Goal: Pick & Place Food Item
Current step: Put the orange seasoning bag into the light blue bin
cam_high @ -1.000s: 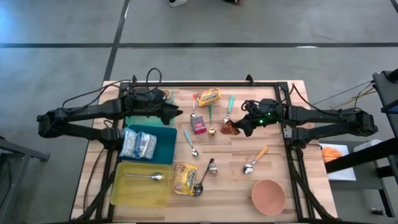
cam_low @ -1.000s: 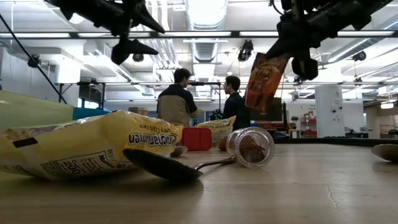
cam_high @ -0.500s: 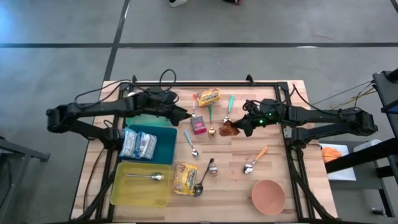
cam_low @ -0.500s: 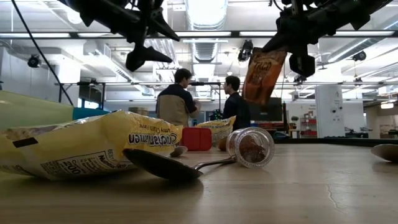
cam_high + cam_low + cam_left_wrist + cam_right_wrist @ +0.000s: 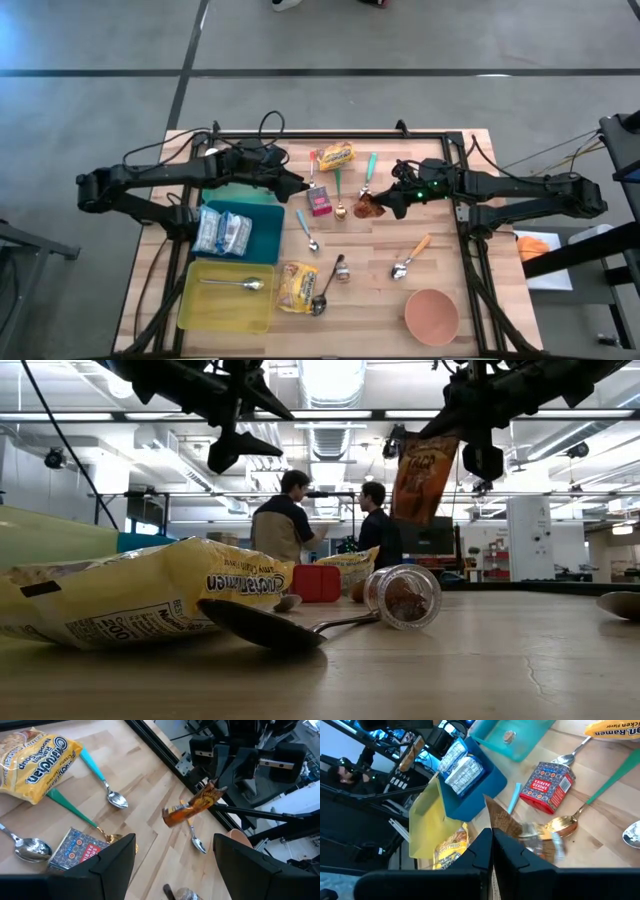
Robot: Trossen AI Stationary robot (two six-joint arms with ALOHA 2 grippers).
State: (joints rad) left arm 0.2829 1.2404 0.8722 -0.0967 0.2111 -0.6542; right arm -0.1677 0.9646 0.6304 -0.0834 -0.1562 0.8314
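Right end effector (image 5: 385,204) holds snack packet (image 5: 369,206) above wooden table (image 5: 440,250).

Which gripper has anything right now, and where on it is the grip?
The right gripper is shut on the orange-brown snack packet, pinching its top edge so it hangs clear above the table. The left gripper is open and holds nothing.

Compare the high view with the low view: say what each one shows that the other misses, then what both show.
Only the high view shows the pink bowl and the spoon in the yellow tray. Only the low view shows two people in the room behind. Both show the right gripper shut on the orange snack packet above the table, the open left gripper and the red box.
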